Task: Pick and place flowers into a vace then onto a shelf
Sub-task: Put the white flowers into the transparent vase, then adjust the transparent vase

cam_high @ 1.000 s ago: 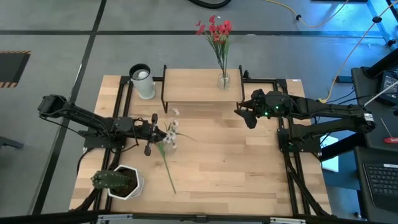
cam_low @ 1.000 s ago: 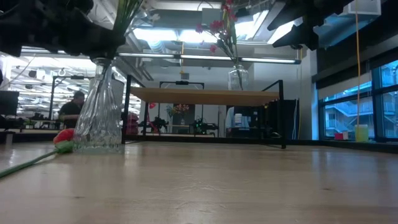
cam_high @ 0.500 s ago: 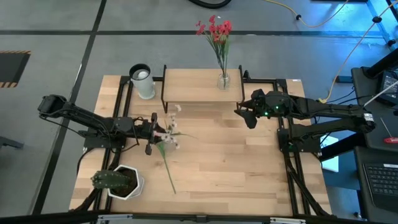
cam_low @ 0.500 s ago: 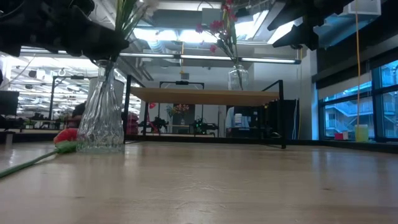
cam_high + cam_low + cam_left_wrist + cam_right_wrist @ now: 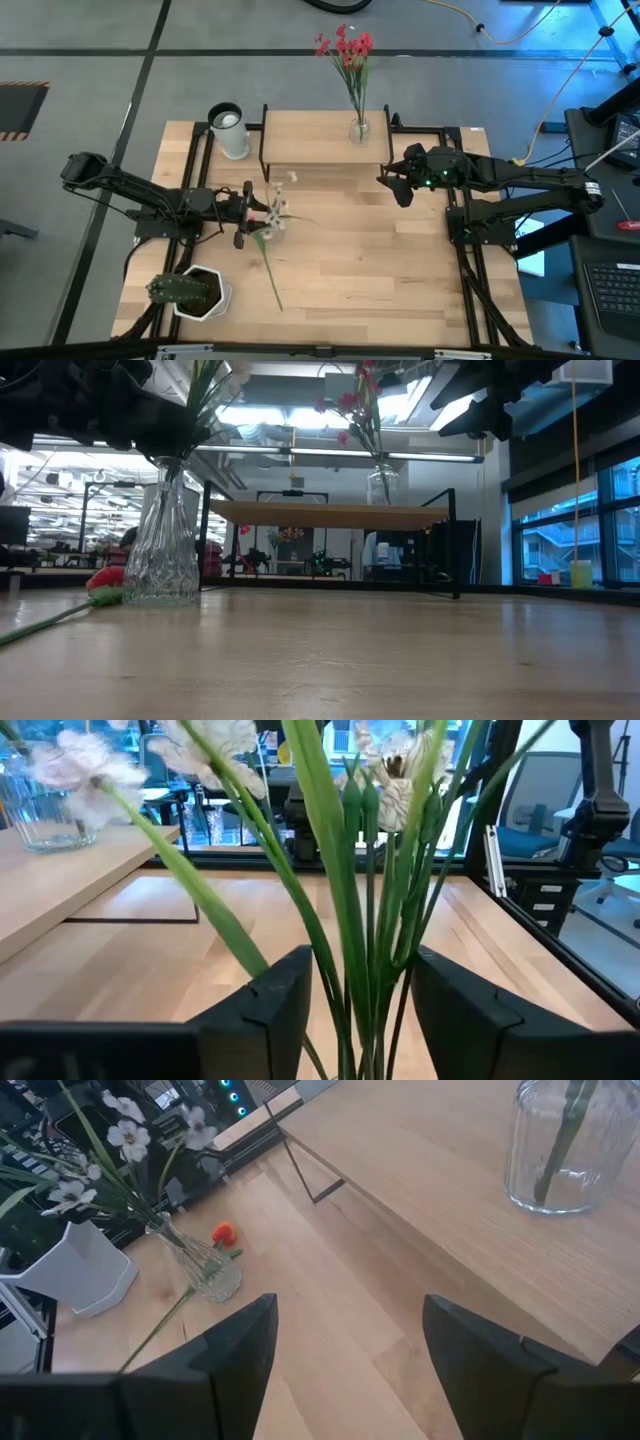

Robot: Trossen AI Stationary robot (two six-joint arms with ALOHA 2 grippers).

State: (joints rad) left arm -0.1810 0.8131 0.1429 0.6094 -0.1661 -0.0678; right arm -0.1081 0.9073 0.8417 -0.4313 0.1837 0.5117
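Note:
A white-flowered sprig (image 5: 277, 205) stands in a cut-glass vase (image 5: 161, 550) left of the table's middle. My left gripper (image 5: 360, 1005) is open at the vase's mouth, a finger on either side of the green stems (image 5: 350, 940); I cannot tell whether a finger touches them. A red tulip (image 5: 224, 1234) lies on the table beside the vase, its stem (image 5: 272, 278) running toward the near edge. A glass jar (image 5: 358, 130) with red blossoms (image 5: 345, 48) stands on the shelf (image 5: 310, 140). My right gripper (image 5: 398, 187) hangs open off the shelf's right end.
A spiky green plant in a white pot (image 5: 190, 292) stands at the near left corner. A grey and white cup (image 5: 228, 128) stands left of the shelf. Black frame rails (image 5: 460, 260) run along both table sides. Bare wood lies between vase and right arm.
My left gripper has opened and let go of the white sprig's stems, staying at the vase's mouth. The sprig now stands in the vase, and its flower heads have swung a little toward the far edge.

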